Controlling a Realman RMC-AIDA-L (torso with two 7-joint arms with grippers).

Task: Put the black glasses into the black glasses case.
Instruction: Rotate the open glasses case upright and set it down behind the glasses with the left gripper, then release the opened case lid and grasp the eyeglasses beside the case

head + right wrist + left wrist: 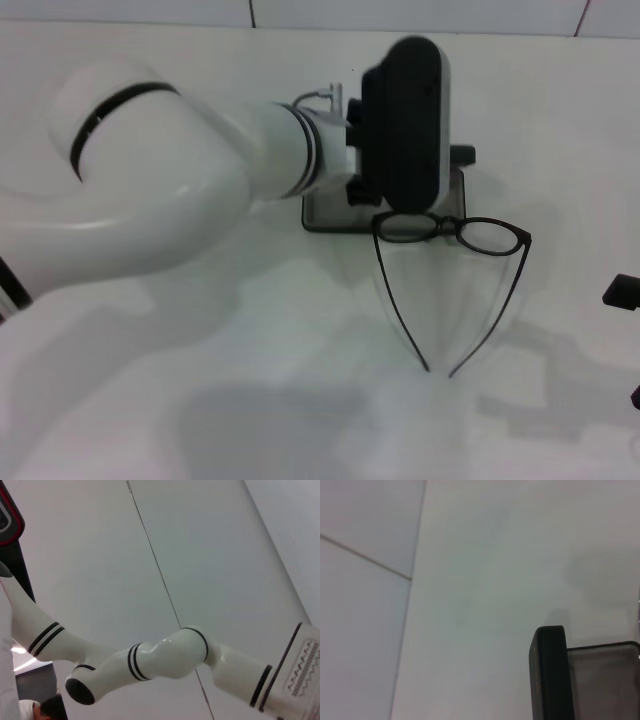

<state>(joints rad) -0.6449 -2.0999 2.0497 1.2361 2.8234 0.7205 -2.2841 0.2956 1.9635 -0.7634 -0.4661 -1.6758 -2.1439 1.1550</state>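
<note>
Reaching in from the left, the left arm (150,190) crosses the table (250,400) and ends in the left gripper (405,125), which hangs over the case (325,215) at the middle far side. Whether its jaws are apart or together cannot be told; its dark body hides the fingers in the head view, and the left wrist view shows only the case's upright lid and grey lining, so the case stands open. The glasses (452,232) lie just right of and nearer than the case, front frame almost touching its near right corner, the temples spread and pointing toward the robot. At the right edge only a dark bit of the right gripper (622,290) shows, parked well apart from the work, its jaws not readable.

The risk, as I judge it, is the thin frame: a pinch on one lens rim or temple could let it swing or slip, and a low pass of the bulky gripper could knock the lid or shove the case. Open table lies near and to the right of the glasses, so approach from there looks freest; the far side is crowded by the case and lid.
</note>
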